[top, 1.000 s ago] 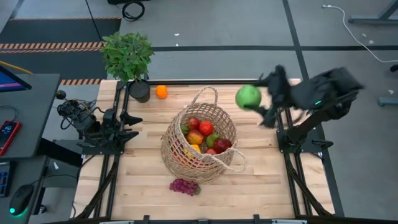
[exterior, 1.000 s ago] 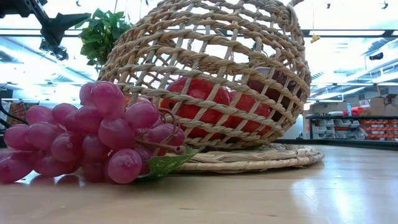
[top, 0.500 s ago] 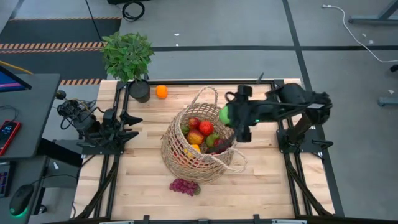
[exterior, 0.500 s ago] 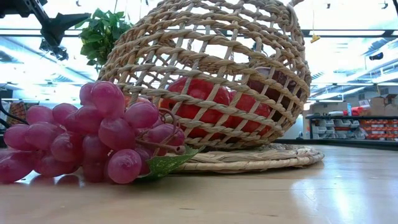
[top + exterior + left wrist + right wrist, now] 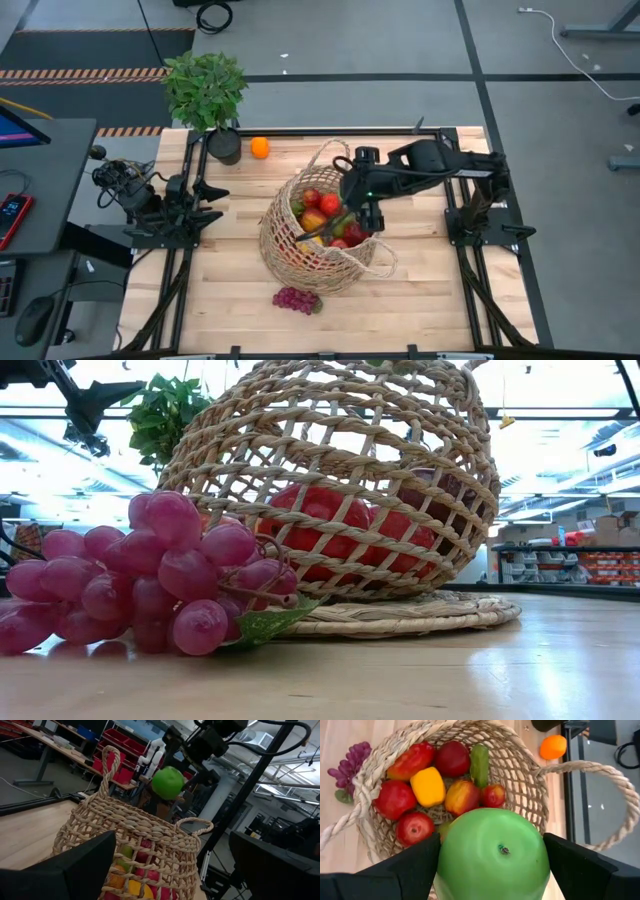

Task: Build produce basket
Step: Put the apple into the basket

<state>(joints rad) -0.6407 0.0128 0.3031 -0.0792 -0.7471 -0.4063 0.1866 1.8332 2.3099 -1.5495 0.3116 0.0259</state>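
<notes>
The tan wicker basket (image 5: 320,235) stands at the table's middle with several pieces of produce inside: red apples, a yellow pepper (image 5: 427,786) and a green cucumber (image 5: 480,764). My right gripper (image 5: 353,193) hangs over the basket's far right rim, shut on a green apple (image 5: 492,852). The left wrist view shows that apple (image 5: 167,782) above the basket (image 5: 130,845). Purple grapes (image 5: 296,298) lie on the table near the front edge. An orange (image 5: 260,147) lies at the far edge. My left gripper (image 5: 208,190) waits open at the table's left. My right gripper pinches the green apple by two opposite sides (image 5: 445,865) between its two fingers (image 5: 405,870). The fingers slant down from the table's right. The apple hangs clear above the basket's opening, its stem dimple (image 5: 504,850) turned toward the wrist.
A potted plant (image 5: 207,90) stands at the far left corner beside the orange. The basket's looped handles (image 5: 335,150) stick up on its far side and out at its near right. Bare wood lies to the basket's left and right.
My right gripper has carried the green apple from the table's far right toward the left and down, tipping its fingers downward. It has gone from outside the basket to over the basket's opening. The basket, grapes and orange have stayed put.
</notes>
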